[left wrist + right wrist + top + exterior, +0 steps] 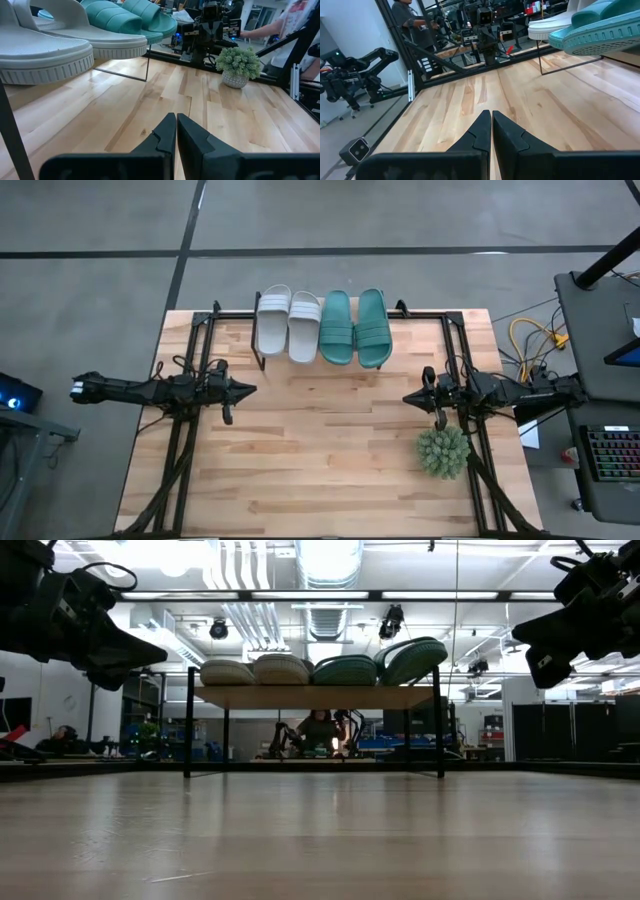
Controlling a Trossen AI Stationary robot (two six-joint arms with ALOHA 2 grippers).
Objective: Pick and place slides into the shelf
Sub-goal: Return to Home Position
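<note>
Two pale grey-white slides (288, 323) and two teal green slides (355, 326) lie side by side, soles down, on the top of the shelf (315, 697) at the table's far edge. The shelf stands on thin black legs (188, 725). My left gripper (250, 389) hangs shut above the table's left side, pointing toward the middle. My right gripper (408, 396) hangs shut above the right side, facing it. Both are clear of the slides and hold nothing. The wrist views show each pair of fingers closed together, the left gripper (176, 131) and the right gripper (491, 127).
A spiky green plant ball in a small pot (443, 451) stands on the table near my right arm. The wide wooden tabletop (320, 470) stretches bare between the arms and toward the near edge. A person (405, 17) stands in the room beyond the table.
</note>
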